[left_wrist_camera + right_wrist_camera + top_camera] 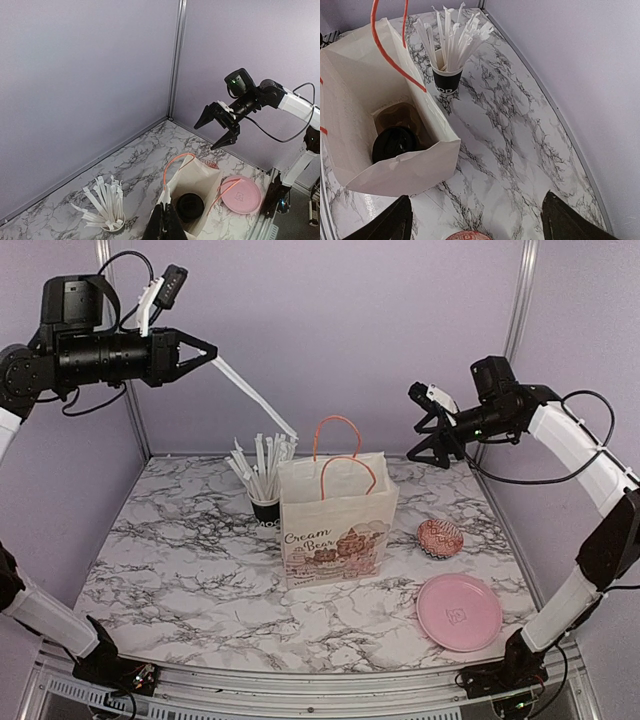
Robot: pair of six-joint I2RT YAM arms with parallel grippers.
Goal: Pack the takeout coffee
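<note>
Left claw high at 10 o'clock, clamped on straw slanting down toward bag. Straw cup just beside bag, at its 10 o'clock. Top view hides bag's inside; my wrist views show coffee, lid on, at bag bottom. Right claw at 2 o'clock, spread wide, empty. Plate at 4 o'clock near table edge; open marble at 8 o'clock.

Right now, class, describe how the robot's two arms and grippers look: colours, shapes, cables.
The left arm and right arm pair black joint housings with white tubular links. Thin black cables loop alongside. The left gripper and right gripper are black, each with two tapering, pointed fingers. A small camera module tops each wrist.
</note>
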